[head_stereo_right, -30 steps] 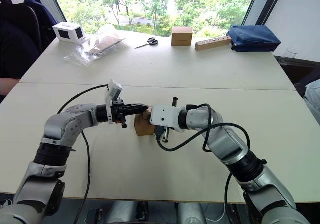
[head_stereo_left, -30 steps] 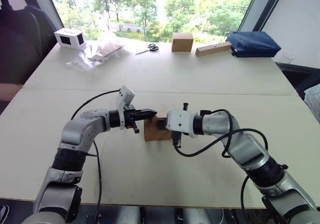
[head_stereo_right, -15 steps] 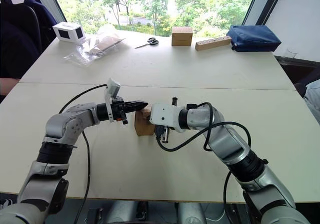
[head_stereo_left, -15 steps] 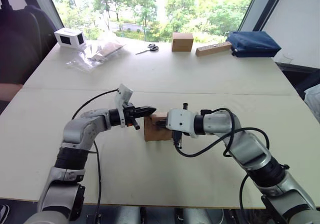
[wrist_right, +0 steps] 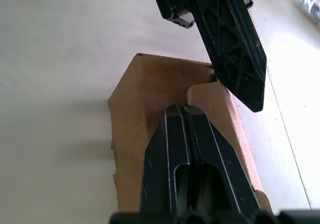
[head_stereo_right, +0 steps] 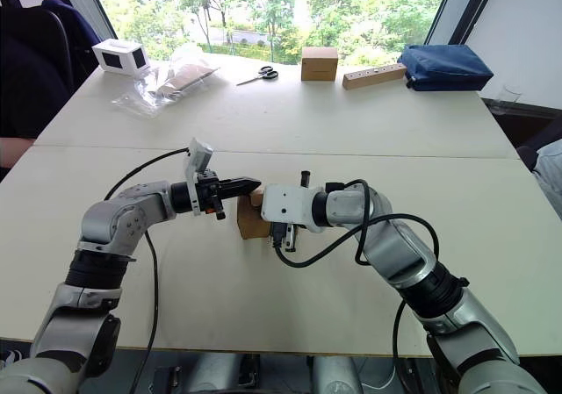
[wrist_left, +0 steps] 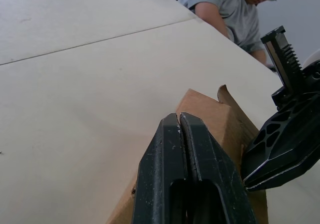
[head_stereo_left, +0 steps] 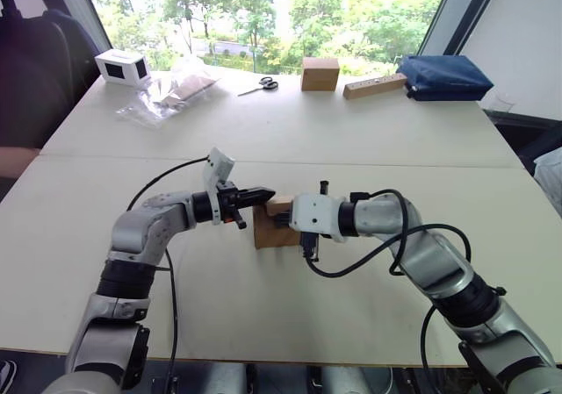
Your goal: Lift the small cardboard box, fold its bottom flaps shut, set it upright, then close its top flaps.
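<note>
Left gripper (head_stereo_left: pixel 266 195) just left of frame centre, black fingers (wrist_left: pixel 192 149) pressed together with no gap, nothing pinched between them; tips poised over the upper left edge of the small cardboard box (head_stereo_left: pixel 270 229), close above the cardboard, contact not certain from the head views. Seen from the left wrist, closed fingers lying across the box's top edge, a raised flap (wrist_left: pixel 231 100) standing up just beyond.

Centre of frame, on the pale table (head_stereo_left: pixel 290 131): small cardboard box, plain brown, resting on the tabletop between the two grippers, front wall facing the camera, upper rim ragged with flaps partly up rather than lying flat. Which set of flaps faces upward cannot be told.

Right of the box, right gripper (wrist_right: pixel 192 115) likewise closed, fingers (wrist_right: pixel 170 149) pressed side by side, reaching in from the right and lying on the box's top; tips meeting a curved flap edge (wrist_right: pixel 212 92) in the right wrist view. Nothing held between them. Left gripper's black finger crossing above the box in that same view, near the far corner.

Farther back, along the top of the frame from left to right: white device (head_stereo_left: pixel 122 66) at upper left, crumpled clear plastic bag (head_stereo_left: pixel 176 87), scissors (head_stereo_left: pixel 261 84), sealed brown cube box (head_stereo_left: pixel 320 74), long narrow tan box (head_stereo_left: pixel 375 85), dark blue bag (head_stereo_left: pixel 443 77) at upper right. All well apart from the grippers.

Person in a grey shirt (wrist_left: pixel 227 7) beyond the table edge in the left wrist view.
</note>
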### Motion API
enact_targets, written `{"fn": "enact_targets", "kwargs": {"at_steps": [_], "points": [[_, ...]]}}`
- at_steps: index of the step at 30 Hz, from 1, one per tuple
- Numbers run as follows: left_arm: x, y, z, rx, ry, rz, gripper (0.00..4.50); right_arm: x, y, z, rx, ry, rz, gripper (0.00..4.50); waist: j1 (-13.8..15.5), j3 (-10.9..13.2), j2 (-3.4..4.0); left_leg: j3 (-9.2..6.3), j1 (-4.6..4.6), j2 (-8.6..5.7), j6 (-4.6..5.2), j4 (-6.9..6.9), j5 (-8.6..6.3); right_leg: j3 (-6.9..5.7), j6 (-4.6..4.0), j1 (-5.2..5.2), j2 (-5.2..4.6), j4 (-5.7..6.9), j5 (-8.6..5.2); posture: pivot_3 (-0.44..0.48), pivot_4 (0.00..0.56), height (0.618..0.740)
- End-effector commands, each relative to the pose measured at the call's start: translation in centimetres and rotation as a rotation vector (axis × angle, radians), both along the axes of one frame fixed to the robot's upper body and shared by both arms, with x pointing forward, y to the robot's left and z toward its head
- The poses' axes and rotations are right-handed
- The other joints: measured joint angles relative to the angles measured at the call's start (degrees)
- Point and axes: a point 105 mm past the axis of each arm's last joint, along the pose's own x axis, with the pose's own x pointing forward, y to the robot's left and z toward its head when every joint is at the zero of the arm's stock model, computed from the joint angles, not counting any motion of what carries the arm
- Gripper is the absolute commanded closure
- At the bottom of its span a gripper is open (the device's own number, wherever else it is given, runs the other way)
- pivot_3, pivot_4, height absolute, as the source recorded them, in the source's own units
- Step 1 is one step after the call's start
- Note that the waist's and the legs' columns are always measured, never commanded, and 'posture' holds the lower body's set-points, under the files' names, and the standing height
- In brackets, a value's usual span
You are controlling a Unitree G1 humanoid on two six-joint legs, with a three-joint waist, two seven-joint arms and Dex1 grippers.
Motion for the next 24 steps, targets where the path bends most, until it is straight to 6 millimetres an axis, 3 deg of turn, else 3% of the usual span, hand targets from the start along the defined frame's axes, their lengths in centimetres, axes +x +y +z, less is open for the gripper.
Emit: {"fn": "enact_targets", "kwargs": {"at_steps": [1,14,24], "points": [[-0.3,-0.2,0.3,-0.006,-0.024,-0.011,4.48,0.8,-0.4,0.7,0.001,-0.030,-0.040,4.50,0.0,0.0,0.00,0.00,0.00,0.00,0.00,0.00,0.00,0.00,0.00,0.00,0.00,0.00,0.00,0.000,0.150,0.740],[-0.8,-0.5,-0.1,0.011,-0.036,-0.029,4.48,1.4,-0.2,-0.3,-0.020,0.033,-0.126,4.50,0.0,0.0,0.00,0.00,0.01,0.01,0.00,0.00,0.00,0.00,0.00,0.01,-0.01,0.00,0.00,0.000,0.150,0.740],[-1.2,-0.6,-0.4,0.117,-0.116,-0.069,4.48,0.4,0.1,0.9,0.028,0.059,-0.081,4.50,0.0,0.0,0.01,-0.01,0.00,0.00,0.00,0.00,0.00,0.00,0.00,0.01,-0.01,-0.01,0.00,0.000,0.150,0.740]]}}
